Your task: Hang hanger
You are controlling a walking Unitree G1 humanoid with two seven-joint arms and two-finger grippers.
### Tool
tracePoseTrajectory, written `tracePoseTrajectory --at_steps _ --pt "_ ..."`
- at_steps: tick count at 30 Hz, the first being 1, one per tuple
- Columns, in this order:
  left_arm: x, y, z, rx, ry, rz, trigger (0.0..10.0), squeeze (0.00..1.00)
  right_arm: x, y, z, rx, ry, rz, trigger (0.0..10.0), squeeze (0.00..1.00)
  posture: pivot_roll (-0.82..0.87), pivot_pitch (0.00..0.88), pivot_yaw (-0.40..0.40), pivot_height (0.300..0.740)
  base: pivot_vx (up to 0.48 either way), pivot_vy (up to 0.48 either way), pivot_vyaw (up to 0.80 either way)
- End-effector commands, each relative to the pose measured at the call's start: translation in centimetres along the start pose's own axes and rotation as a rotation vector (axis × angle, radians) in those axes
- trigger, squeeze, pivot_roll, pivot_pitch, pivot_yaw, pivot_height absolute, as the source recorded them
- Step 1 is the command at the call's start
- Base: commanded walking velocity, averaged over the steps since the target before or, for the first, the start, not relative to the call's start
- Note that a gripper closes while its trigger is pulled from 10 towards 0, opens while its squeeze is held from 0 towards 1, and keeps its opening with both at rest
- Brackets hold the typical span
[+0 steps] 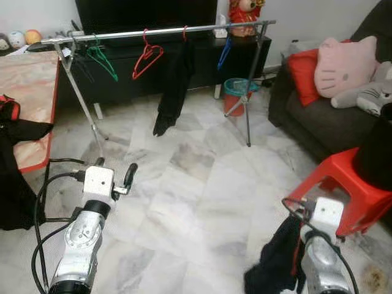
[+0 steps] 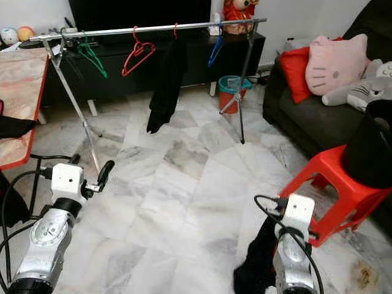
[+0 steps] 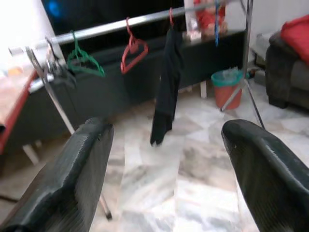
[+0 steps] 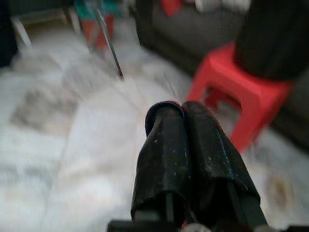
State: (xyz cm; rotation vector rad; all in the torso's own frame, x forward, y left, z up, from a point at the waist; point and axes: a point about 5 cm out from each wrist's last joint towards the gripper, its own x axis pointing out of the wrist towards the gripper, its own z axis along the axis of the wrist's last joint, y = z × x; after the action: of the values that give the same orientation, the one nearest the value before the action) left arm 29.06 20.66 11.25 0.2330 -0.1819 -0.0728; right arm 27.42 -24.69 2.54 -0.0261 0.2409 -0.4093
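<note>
A silver clothes rail (image 1: 159, 30) crosses the back of the room on thin legs. A green hanger (image 1: 101, 58), a red hanger (image 1: 147, 58), a black garment (image 1: 174, 86) and a blue hanger (image 1: 224, 54) hang from it. My left gripper (image 3: 164, 130) is held low, well short of the rail, open, with nothing between its fingers (image 1: 130, 174). My right gripper (image 4: 186, 108) is shut, and a thin red edge shows along its fingers. A black garment (image 1: 275, 257) with a red hanger strip (image 1: 298, 257) hangs beside my right arm, near the floor.
A red plastic stool (image 1: 343, 184) with a black thing on it stands close by my right arm. A dark sofa (image 1: 306, 128) with a pink cushion is at the right. A teal bin (image 1: 236, 92) sits by the rack's right leg. An orange-topped table (image 1: 30, 92) stands at the left.
</note>
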Motion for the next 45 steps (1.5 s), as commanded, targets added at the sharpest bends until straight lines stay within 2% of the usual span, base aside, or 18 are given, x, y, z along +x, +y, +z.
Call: tracePoseTrajectory --at_steps 1,3,5,10,14,24,31,37,41,43,45 --pt "-1.2 -0.9 -0.3 -0.005 0.033 -0.024 10.0 0.00 0.3 0.1 3.4 -0.017 -0.173 0.027 10.0 0.00 -0.13 0.000 -0.035 0.732 0.000 0.000 0.00" --pt "-1.5 -1.0 -0.4 0.008 0.035 -0.028 10.0 0.00 0.1 0.2 3.8 -0.020 -0.195 0.038 10.0 0.00 -0.14 0.000 -0.036 0.732 0.000 0.000 0.00" --pt "-2.4 -0.8 -0.4 0.001 0.058 -0.017 10.0 0.00 -0.9 0.6 4.7 -0.038 -0.253 0.081 10.0 0.00 -0.14 0.000 -0.041 0.732 0.000 0.000 0.00" --pt "-3.8 -0.9 -0.5 0.012 0.099 -0.027 10.0 0.00 -2.1 1.2 5.3 -0.035 -0.289 0.109 10.0 0.00 -0.12 0.000 -0.052 0.732 0.000 0.000 0.00" --pt "-4.0 -1.1 -0.4 -0.002 0.111 -0.026 10.0 0.00 -2.7 2.1 5.8 -0.043 -0.299 0.149 10.0 0.00 -0.11 0.000 -0.056 0.732 0.000 0.000 0.00" --pt "-3.5 -0.5 -1.0 -0.047 0.153 0.014 10.0 0.00 -2.9 3.7 6.2 -0.053 -0.288 0.195 10.0 0.00 -0.08 0.000 -0.037 0.732 0.000 0.000 0.00" --pt "-2.3 1.0 -1.0 -0.035 0.160 0.037 10.0 0.00 -2.4 5.6 6.1 -0.051 -0.267 0.220 10.0 0.00 -0.06 0.000 0.012 0.732 0.310 0.000 0.00" --pt "-1.4 1.7 -0.6 -0.024 0.142 0.039 10.0 0.00 -2.1 6.4 6.8 -0.033 -0.282 0.220 10.0 0.00 -0.06 0.000 0.031 0.732 0.332 0.000 0.00" --pt "-0.5 1.6 -0.3 -0.026 0.126 0.027 10.0 0.00 -1.9 6.6 7.3 -0.038 -0.300 0.223 10.0 0.00 -0.08 0.000 0.040 0.732 0.351 0.000 0.00" --pt "0.5 1.1 -0.1 -0.042 0.111 0.010 10.0 0.00 -1.7 6.5 7.6 -0.042 -0.310 0.214 10.0 0.00 -0.12 0.000 0.062 0.732 0.356 0.000 0.00" --pt "0.9 0.7 -0.1 -0.047 0.107 -0.002 10.0 0.00 -1.7 6.4 7.7 -0.040 -0.314 0.205 10.0 0.00 -0.13 0.000 0.065 0.732 0.356 0.000 0.00"
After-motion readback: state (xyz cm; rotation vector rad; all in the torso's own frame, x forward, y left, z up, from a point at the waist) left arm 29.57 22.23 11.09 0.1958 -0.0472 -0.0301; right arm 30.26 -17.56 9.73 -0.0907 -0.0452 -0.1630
